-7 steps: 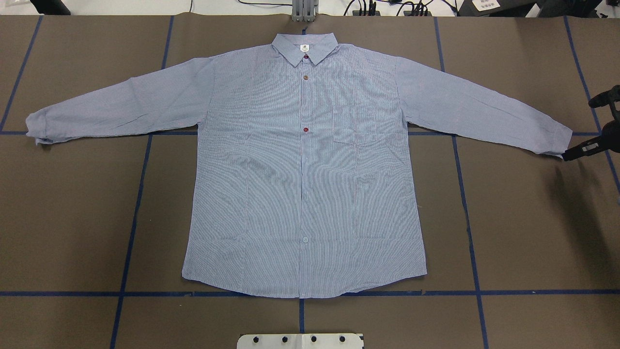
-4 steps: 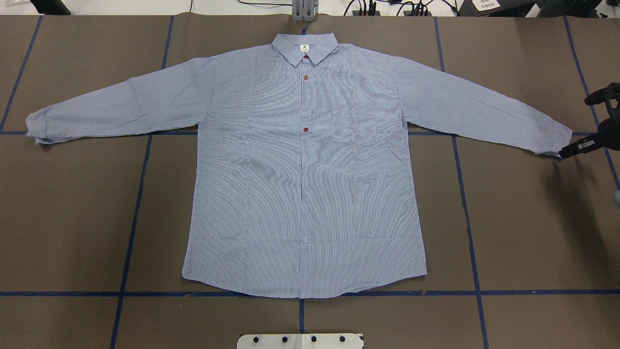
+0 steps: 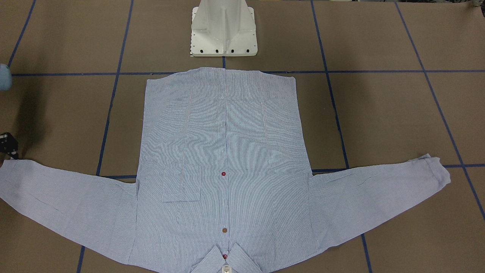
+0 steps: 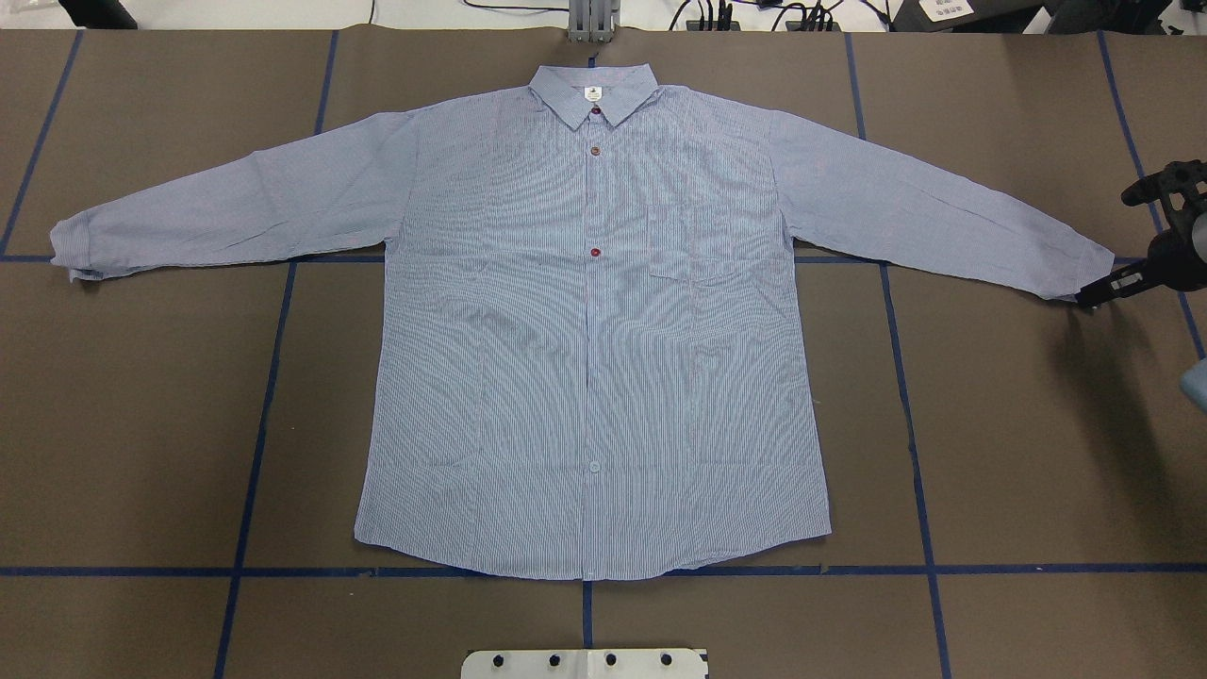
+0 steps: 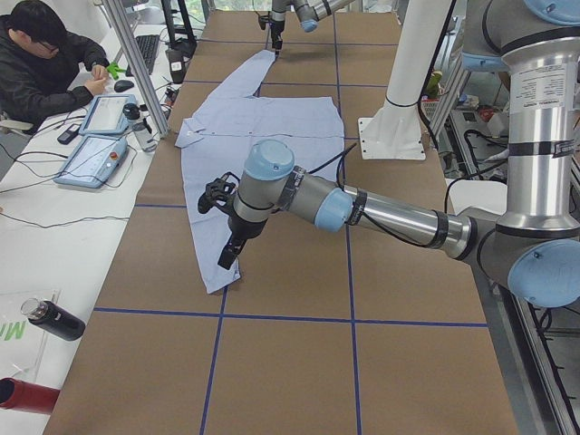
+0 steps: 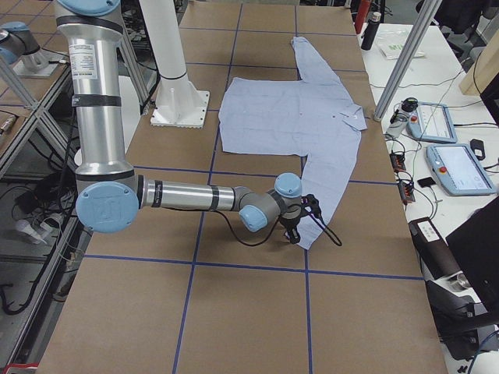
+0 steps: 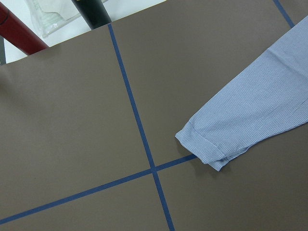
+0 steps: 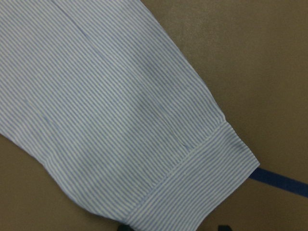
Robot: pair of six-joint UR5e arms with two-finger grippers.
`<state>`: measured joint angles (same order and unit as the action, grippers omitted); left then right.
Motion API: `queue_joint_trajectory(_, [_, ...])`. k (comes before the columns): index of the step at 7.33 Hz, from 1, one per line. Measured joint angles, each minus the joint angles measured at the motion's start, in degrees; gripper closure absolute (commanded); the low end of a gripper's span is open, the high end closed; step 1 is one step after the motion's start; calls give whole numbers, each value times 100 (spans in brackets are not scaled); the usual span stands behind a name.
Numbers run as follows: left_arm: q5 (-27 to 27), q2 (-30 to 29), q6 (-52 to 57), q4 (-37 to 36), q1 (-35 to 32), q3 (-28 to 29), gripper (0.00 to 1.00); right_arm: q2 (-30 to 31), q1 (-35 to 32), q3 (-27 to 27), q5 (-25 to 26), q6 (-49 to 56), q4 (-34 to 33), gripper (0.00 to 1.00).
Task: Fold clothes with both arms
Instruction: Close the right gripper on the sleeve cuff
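We see the brown surface [image 4: 990, 453], ruled with blue tape lines, carrying the shirt [image 4: 594, 330] at its middle. It lies front up and buttoned, collar far, hem near the robot, with a sleeve stretched out to the left and another to the right. We judge the spread deliberate: it puts each cuff within one arm's reach and leaves flat panels to fold.

The left arm [image 5: 381, 208] hangs high over the left sleeve's end, and the right arm [image 6: 187, 196] reaches low toward the right one. The white pedestal base [image 3: 224, 28] stands just beyond the hem, apart from the cloth.

The right hand [image 4: 1094, 295] is at the right cuff [image 8: 211, 173], its fingertips [image 8: 221, 227] spread with the cuff's edge between them, gripping nothing yet. The left hand [image 5: 225, 261] hangs above and near the left cuff [image 7: 202, 147]; we cannot tell whether it is open or closed.

We see no obstacle between either hand and its cuff. A black bottle [image 5: 54, 320] lies well off the left end.
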<state>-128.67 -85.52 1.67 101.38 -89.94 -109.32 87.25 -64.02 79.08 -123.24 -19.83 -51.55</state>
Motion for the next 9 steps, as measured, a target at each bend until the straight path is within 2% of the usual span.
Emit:
queue_joint_trajectory(2, [0,0,0,-3,0,0,0,-73,36,-32,27,25,-7,36])
queue_joint_trajectory(3, [0,0,0,-4,-1,3,0,-107,48,-51,52,43,-11,39])
queue_joint_trajectory(4, [0,0,0,-4,0,6,0,-122,52,-62,70,57,-14,46])
queue_joint_trajectory(6, [0,0,0,-6,3,10,0,-158,51,-68,80,71,-22,78])
queue_joint_trajectory(7, [0,0,0,-10,1,13,0,-168,49,-68,81,72,-27,100])
queue_joint_trajectory(9, [0,0,0,-11,0,14,0,-173,39,-68,81,66,-38,100])
